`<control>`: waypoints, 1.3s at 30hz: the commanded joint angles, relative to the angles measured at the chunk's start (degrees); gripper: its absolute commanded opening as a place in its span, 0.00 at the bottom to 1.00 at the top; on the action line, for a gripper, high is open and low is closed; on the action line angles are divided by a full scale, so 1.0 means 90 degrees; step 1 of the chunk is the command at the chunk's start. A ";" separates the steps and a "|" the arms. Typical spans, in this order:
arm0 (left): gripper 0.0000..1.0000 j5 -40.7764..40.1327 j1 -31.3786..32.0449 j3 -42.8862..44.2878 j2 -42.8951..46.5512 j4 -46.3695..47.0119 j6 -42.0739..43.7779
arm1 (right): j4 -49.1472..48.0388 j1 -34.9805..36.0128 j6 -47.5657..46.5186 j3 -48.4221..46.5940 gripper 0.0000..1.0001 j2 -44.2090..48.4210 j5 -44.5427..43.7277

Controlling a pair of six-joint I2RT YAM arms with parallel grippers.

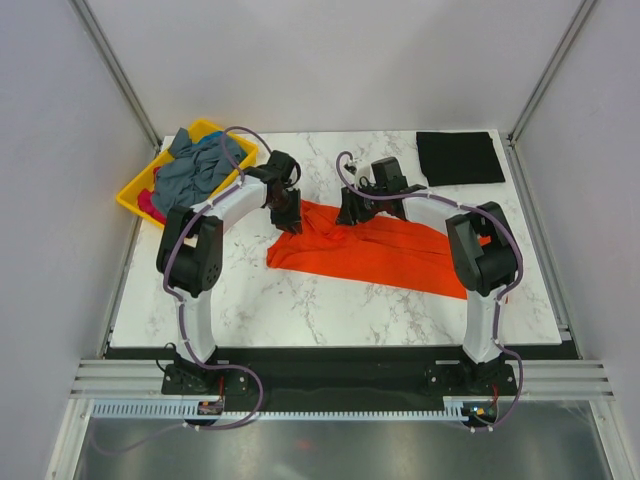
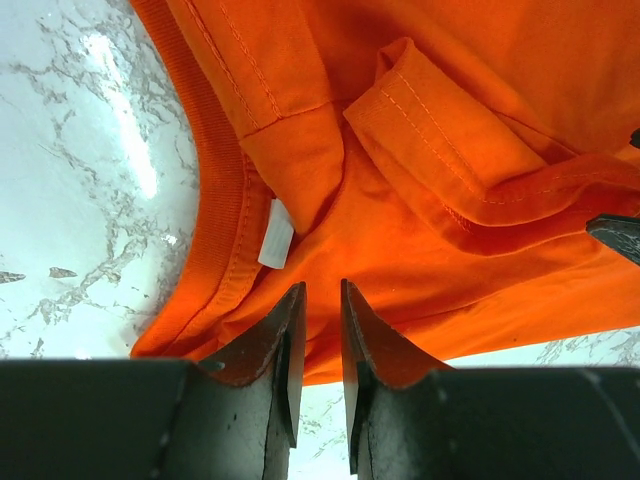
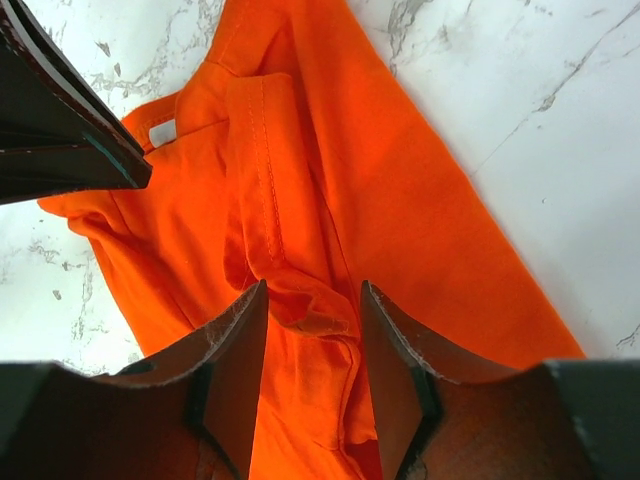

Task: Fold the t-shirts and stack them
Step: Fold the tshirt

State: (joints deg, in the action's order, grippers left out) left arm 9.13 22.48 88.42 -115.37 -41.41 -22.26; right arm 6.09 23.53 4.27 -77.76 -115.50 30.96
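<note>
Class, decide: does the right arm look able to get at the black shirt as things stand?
Probably yes: the black shirt lies flat on that arm's side with nothing between them, though the right end effector now straddles a bunch of the orange shirt.

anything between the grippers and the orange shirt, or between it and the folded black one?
Nothing visible. The left gripper and right gripper are at the orange t-shirt, with cloth showing between their fingers. Bare marble table runs to the folded black t-shirt; only the right arm hangs over it.
</note>
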 commanded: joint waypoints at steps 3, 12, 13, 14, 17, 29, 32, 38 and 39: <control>0.27 -0.0077 -0.0047 0.0019 0.0026 0.0148 -0.0144 | -0.0032 0.0052 -0.0143 -0.0189 0.50 -0.0047 0.0154; 0.28 -0.0086 -0.0047 0.0038 0.0251 0.0148 -0.0105 | -0.0178 0.0042 -0.0016 -0.0071 0.30 -0.0067 -0.0188; 0.28 -0.0096 -0.0056 0.0029 0.0260 0.0148 -0.0114 | -0.0188 0.0052 0.0033 -0.0071 0.24 -0.0067 -0.0246; 0.28 -0.0106 -0.0047 0.0038 0.0261 0.0138 -0.0114 | -0.0198 0.0042 0.0072 -0.0071 0.19 -0.0057 -0.0343; 0.28 -0.0125 -0.0047 0.0087 0.0241 0.0138 -0.0124 | -0.0276 0.0032 0.0295 -0.0062 0.01 -0.0008 -0.0822; 0.28 -0.0974 -0.0047 -0.0108 0.0006 0.0079 -0.0144 | -0.0628 -0.0144 0.0970 0.0680 0.03 0.0489 -0.2130; 0.28 -0.1149 -0.0056 -0.0137 0.0036 0.0060 -0.0144 | -0.0978 -0.0153 0.1107 0.0885 0.04 0.0626 -0.2122; 0.28 -0.1180 -0.0047 -0.0118 0.0055 0.0001 -0.0153 | -0.1135 -0.0153 0.1429 0.1110 0.05 0.0919 -0.2424; 0.28 -0.1190 -0.0047 -0.0137 0.0075 0.0001 -0.0163 | -0.1145 -0.0144 0.1439 0.1120 0.06 0.0949 -0.2473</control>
State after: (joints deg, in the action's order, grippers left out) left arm 0.03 22.24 87.22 -115.37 -41.60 -22.31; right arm -0.64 22.24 15.25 -67.92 -110.32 11.38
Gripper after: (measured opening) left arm 0.279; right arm 0.053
